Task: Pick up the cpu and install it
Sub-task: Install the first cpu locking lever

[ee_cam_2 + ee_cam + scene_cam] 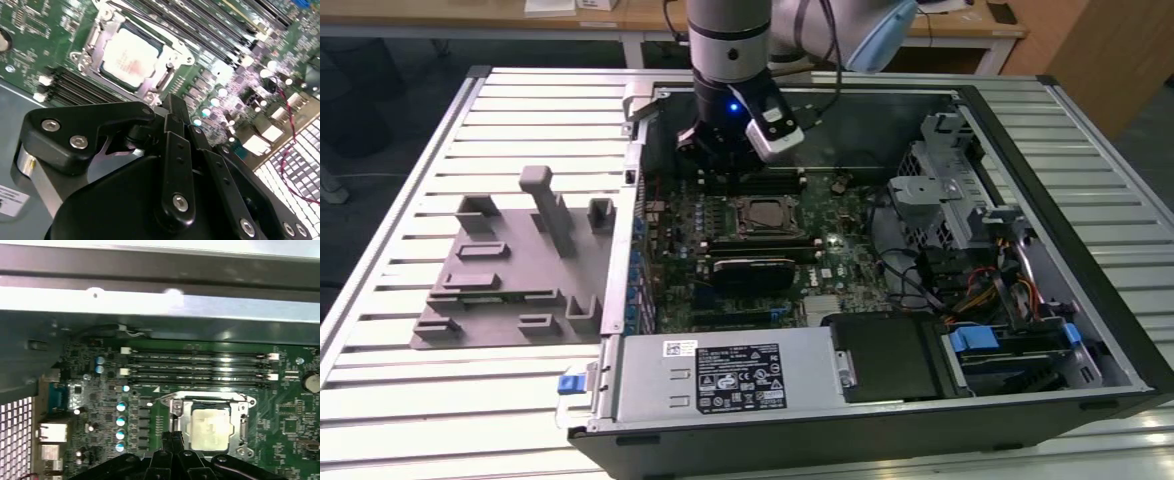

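The gripper (172, 437) has its black fingers (172, 107) drawn together, with nothing held between them. Just beyond the fingertips lies the cpu (211, 429), a flat square with a pale, dull-silver top. It is seated inside the shiny metal frame of the socket (176, 412) on the green motherboard (834, 270). Long dark memory slots (200, 365) run alongside the socket. The open computer case (881, 440), black and grey sheet metal, lies on a table (400, 400) of ribbed pale metal slats. Well away from the gripper, toward the exterior view's left, sits a grey plastic tray (507, 290) with upright posts. Wooden desks (640, 15) stand behind.
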You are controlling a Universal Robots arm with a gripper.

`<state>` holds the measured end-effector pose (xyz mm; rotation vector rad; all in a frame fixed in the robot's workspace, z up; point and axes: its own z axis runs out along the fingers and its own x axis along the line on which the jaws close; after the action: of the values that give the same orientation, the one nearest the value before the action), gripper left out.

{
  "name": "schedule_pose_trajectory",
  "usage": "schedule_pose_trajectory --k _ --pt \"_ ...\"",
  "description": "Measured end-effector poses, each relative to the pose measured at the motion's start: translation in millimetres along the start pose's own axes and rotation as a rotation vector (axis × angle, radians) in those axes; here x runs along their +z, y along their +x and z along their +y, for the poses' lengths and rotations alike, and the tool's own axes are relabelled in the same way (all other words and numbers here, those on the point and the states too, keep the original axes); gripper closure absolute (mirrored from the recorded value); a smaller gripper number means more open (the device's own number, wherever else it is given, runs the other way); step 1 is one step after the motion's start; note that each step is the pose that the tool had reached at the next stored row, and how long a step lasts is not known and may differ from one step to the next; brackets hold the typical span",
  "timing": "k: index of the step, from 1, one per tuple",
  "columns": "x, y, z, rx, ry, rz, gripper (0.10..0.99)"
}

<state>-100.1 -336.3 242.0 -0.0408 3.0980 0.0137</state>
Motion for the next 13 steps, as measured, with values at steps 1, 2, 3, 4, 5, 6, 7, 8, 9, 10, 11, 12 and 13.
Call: schedule_pose_trajectory --k 1,2,3,4,5,6,7,8,9,10,11,12,13 --pt "-0.1 2.3 0.0 0.0 0.0 0.0 0.98" --pt "-0.2 4.7 0.1 0.0 0.0 0.0 0.98" --pt "-0.3 7.1 0.2 0.0 0.0 0.0 0.98" --pt "-0.4 9.4 0.3 0.0 -0.001 -0.0001 0.98" --pt "-0.5 11.8 0.3 0.0 -0.001 -0.0001 0.98" --pt "-0.6 14.0 0.4 0.0 -0.002 0.0 0.98" --pt "-0.7 16.1 0.4 0.0 -0.003 -0.0001 0.98" --pt "-0.8 17.7 0.5 0.0 -0.006 -0.0001 0.98" --pt "-0.8 19.1 0.5 0.001 -0.012 -0.0003 0.98" --pt "-0.8 20.3 0.5 0.001 -0.02 -0.0007 0.98" --pt "-0.9 21.2 0.5 0.001 -0.03 -0.001 0.98" --pt "-0.9 22.1 0.5 0.002 -0.041 -0.001 0.98" --pt "-1.0 22.9 0.6 0.002 -0.052 -0.0014 0.98"
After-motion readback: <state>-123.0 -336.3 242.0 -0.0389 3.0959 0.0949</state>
